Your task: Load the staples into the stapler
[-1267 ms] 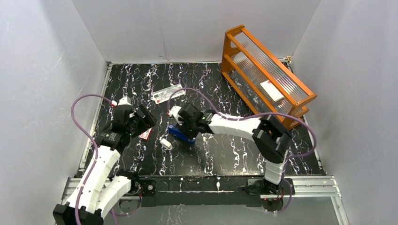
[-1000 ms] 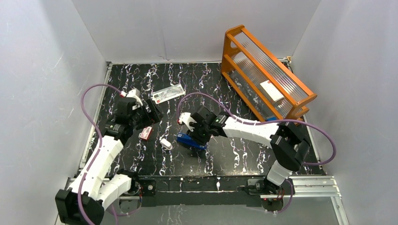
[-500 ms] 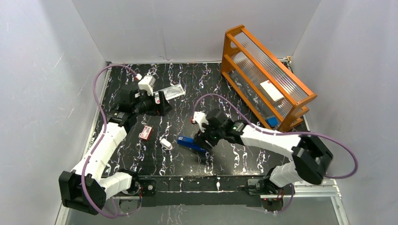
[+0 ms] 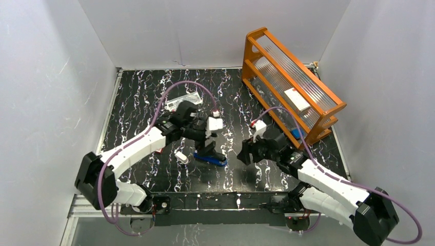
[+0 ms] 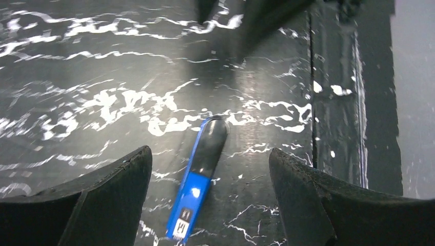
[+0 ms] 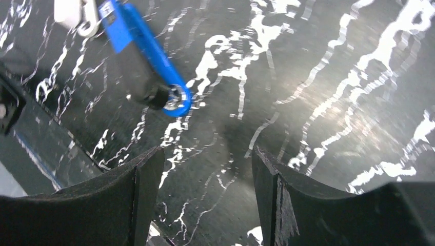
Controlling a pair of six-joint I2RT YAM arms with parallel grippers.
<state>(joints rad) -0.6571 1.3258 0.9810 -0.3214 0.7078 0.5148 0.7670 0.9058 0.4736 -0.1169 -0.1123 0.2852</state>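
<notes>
The blue stapler (image 4: 213,159) with its black top front lies flat and closed on the black marbled table, near the front middle. My left gripper (image 4: 205,149) hovers open just above it. In the left wrist view the stapler (image 5: 200,176) lies between and beyond the spread fingers, untouched, with my left gripper (image 5: 209,155) empty. My right gripper (image 4: 245,154) is open and empty to the stapler's right, apart from it. In the right wrist view the stapler (image 6: 145,60) sits at upper left, beyond my right gripper (image 6: 208,154). No grey staple strips show in any view.
A small white-silver gadget (image 4: 180,156) lies left of the stapler and shows in the right wrist view (image 6: 72,11). A flat pale packet (image 4: 188,97) lies at the back. An orange rack (image 4: 287,77) stands at back right. The table's front edge (image 5: 338,128) is close.
My right gripper let go of the stapler and drew back to the right. My left arm swung from the back left over to the stapler, which now lies on the table.
</notes>
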